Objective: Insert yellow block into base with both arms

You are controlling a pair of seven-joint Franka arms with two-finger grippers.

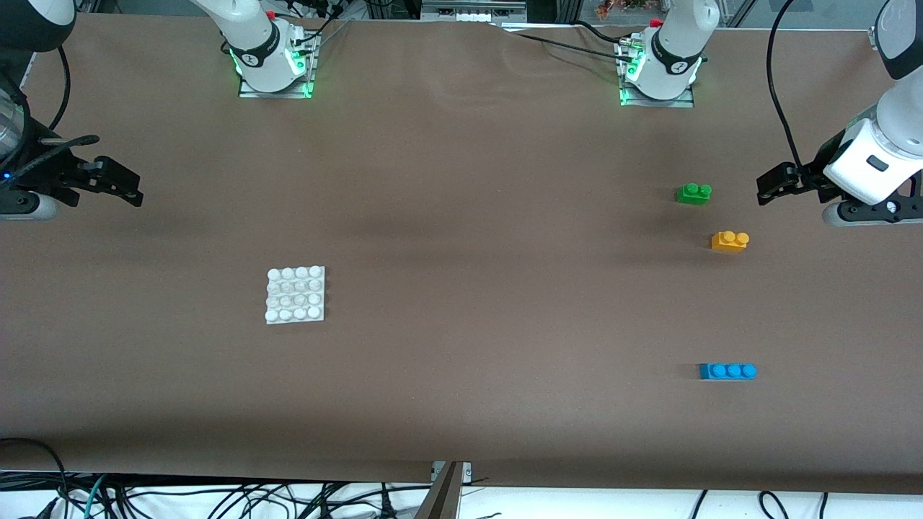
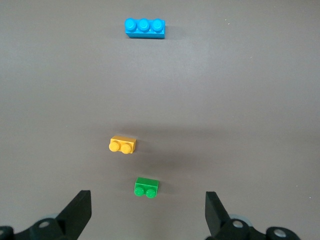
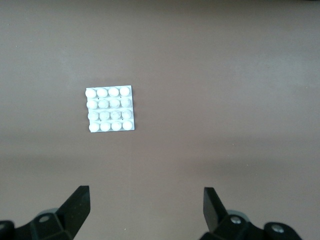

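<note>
The yellow block (image 1: 730,240) (image 2: 122,145) lies on the brown table toward the left arm's end, studs up. The white studded base (image 1: 296,294) (image 3: 109,108) lies flat toward the right arm's end, nearer the front camera. My left gripper (image 1: 773,184) (image 2: 148,210) hangs open above the table's edge at its own end, with nothing between its fingers. My right gripper (image 1: 122,184) (image 3: 146,207) hangs open above the table at the other end, equally empty. Both arms are well apart from the block and the base.
A green two-stud brick (image 1: 694,192) (image 2: 147,187) sits a little farther from the front camera than the yellow block. A blue three-stud brick (image 1: 727,371) (image 2: 145,28) lies nearer the front camera. Cables hang along the table's front edge (image 1: 433,476).
</note>
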